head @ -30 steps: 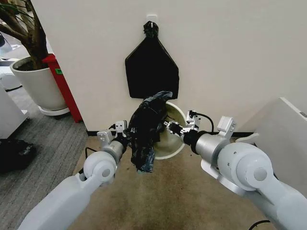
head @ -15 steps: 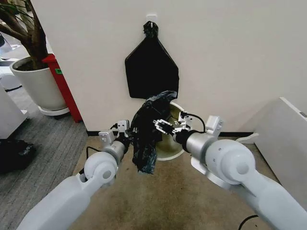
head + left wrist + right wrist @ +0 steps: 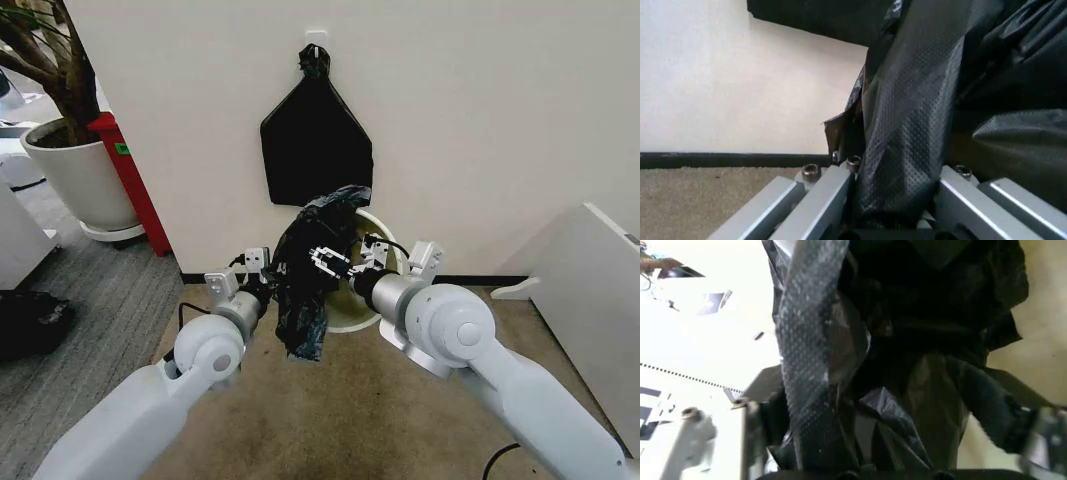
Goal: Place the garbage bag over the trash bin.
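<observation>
The garbage bag (image 3: pixel 305 285) was thin black plastic, crinkled and faintly glossy, and in the left wrist view its film (image 3: pixel 907 130) showed a fine embossed, pebbled grain. The trash bin (image 3: pixel 368 300) looked like smooth cream-white plastic with a soft sheen. The left gripper (image 3: pixel 893 200) had brushed, matt grey metal jaws with small steel screw heads. Both arms wore smooth, pale grey plastic shells. The floor (image 3: pixel 350 410) was covered in short, rough tan carpet, and the wall (image 3: pixel 480 120) was matt off-white.
</observation>
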Robot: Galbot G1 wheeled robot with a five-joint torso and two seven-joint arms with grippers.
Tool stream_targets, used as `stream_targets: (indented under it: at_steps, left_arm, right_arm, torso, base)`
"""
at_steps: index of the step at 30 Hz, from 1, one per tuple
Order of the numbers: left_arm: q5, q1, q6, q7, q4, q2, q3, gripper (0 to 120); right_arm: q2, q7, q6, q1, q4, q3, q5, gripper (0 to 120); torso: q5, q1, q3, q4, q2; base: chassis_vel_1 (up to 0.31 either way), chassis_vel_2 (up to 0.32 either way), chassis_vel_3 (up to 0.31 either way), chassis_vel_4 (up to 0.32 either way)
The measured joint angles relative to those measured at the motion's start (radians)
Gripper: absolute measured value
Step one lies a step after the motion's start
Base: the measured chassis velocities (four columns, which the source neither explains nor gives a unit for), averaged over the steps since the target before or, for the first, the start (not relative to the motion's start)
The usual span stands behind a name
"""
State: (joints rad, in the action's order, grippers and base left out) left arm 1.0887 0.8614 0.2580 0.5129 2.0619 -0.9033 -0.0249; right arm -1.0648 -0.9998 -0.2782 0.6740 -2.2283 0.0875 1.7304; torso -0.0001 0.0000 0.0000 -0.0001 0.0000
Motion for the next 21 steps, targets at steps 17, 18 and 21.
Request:
stream_targets:
  at_steps: [17,18,21]
  left_arm:
    - [0.000,-0.013,0.002,-0.003,-0.011,-0.005,0.001,0]
    - [-0.001,-0.013,0.002,-0.003,-0.011,-0.005,0.001,0]
    - [0.000,-0.016,0.002,-0.004,-0.013,-0.006,0.000,0]
  right_arm:
    - [-0.014,0.013,0.007,-0.019,0.028,0.021,-0.015,10]
    - [-0.015,0.014,0.007,-0.020,0.029,0.022,-0.016,3]
    - [-0.015,0.015,0.008,-0.020,0.029,0.022,-0.018,0]
  torso:
    - [0.0000,0.000,0.000,0.0000,0.000]
    - [0.0000,0.000,0.000,0.0000,0.000]
    - [0.0000,0.000,0.000,0.0000,0.000]
  base:
    - [0.000,0.000,0.000,0.000]
    - [0.000,0.000,0.000,0.000]
    - [0.000,0.000,0.000,0.000]
